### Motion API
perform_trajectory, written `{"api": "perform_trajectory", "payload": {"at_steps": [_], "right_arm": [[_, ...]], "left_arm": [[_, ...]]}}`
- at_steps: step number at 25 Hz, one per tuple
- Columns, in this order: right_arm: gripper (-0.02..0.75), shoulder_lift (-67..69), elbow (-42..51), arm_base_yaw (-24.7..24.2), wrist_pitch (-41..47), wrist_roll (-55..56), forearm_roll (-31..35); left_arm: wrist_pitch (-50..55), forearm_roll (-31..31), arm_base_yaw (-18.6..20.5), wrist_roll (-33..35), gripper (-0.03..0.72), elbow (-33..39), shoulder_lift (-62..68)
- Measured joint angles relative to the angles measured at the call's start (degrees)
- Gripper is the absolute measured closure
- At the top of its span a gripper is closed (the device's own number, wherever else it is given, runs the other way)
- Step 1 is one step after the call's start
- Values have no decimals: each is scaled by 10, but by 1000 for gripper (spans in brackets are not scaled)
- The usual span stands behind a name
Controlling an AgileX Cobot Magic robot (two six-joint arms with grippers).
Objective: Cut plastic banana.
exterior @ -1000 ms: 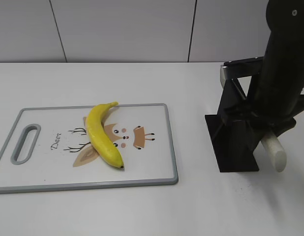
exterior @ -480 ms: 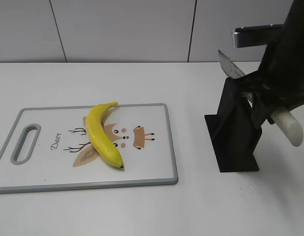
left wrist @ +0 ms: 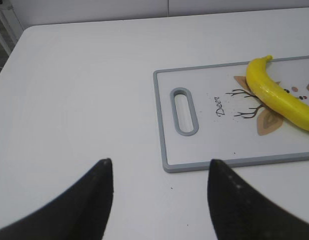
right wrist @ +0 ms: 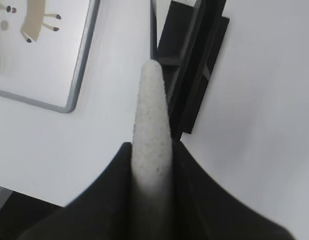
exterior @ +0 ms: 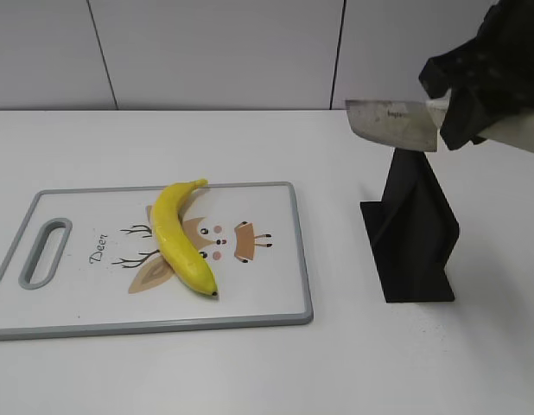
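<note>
Right claw (right wrist: 152, 165): clenched on the pale knife handle (right wrist: 152, 130), which is seen pinched between the two dark fingers (right wrist: 117, 185) in the right wrist view. In the exterior view the knife (exterior: 392, 125) is held in the air at the board's 2 o'clock, blade broadside to the camera, its tip pointed toward 9 o'clock. The blade is carried just above the top of the black knife block (exterior: 414, 229), apart from it. The right arm (exterior: 496, 69) is entered from the upper right corner, angled down toward 8 o'clock; only its dark wrist end is visible.

Left claw (left wrist: 159, 195): released, fingers (left wrist: 89, 200) spread wide, nothing held or touched. It is hung over bare white table (left wrist: 79, 90), at the board's 7 o'clock in the left wrist view, near the end with the handle slot (left wrist: 184, 111).

Banana (exterior: 181, 238): laid flat on the grey-rimmed cutting board (exterior: 267, 285), across the deer drawing, at about the board's middle. Stem is pointed toward 1 o'clock, dark tip toward 5 o'clock. It is well apart from both claws.
</note>
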Motion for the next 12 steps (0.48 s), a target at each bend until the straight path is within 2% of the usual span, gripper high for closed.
{"api": "perform_trajectory", "payload": {"at_steps": [3, 6, 12], "right_arm": [[555, -11, -4, 0, -3, -55, 0], [555, -11, -4, 0, -10, -136, 26], [555, -11, -4, 0, -51, -400, 118]], "left_arm": [[0, 0, 0, 0, 117, 0, 0], [0, 0, 0, 0, 117, 0, 0], [-1, -1, 0, 14, 117, 0, 27]]}}
